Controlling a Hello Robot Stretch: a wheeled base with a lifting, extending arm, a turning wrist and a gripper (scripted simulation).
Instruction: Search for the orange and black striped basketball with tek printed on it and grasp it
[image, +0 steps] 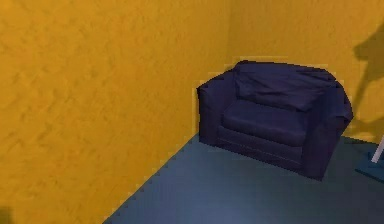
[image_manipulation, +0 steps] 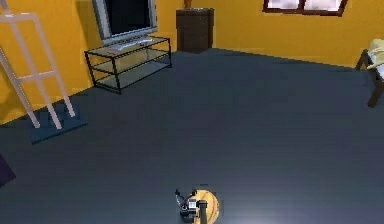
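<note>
Low in the arm side view, a small round orange thing with a dark stripe (image_manipulation: 206, 193) shows on the dark floor; its shape and colour fit a basketball. The gripper (image_manipulation: 183, 203) sits right at it, its dark body and white marker squares just left of the orange blob, with the arm's short bar rising from the bottom edge. I cannot tell whether the gripper touches the orange thing or holds anything.
A dark blue armchair (image: 272, 112) fills the corner of orange walls ahead. To the side stand a white easel (image_manipulation: 35, 75), a TV (image_manipulation: 125, 17) on a glass stand (image_manipulation: 128, 60), a dark cabinet (image_manipulation: 195, 30) and a table edge (image_manipulation: 375, 65). Open dark floor lies between.
</note>
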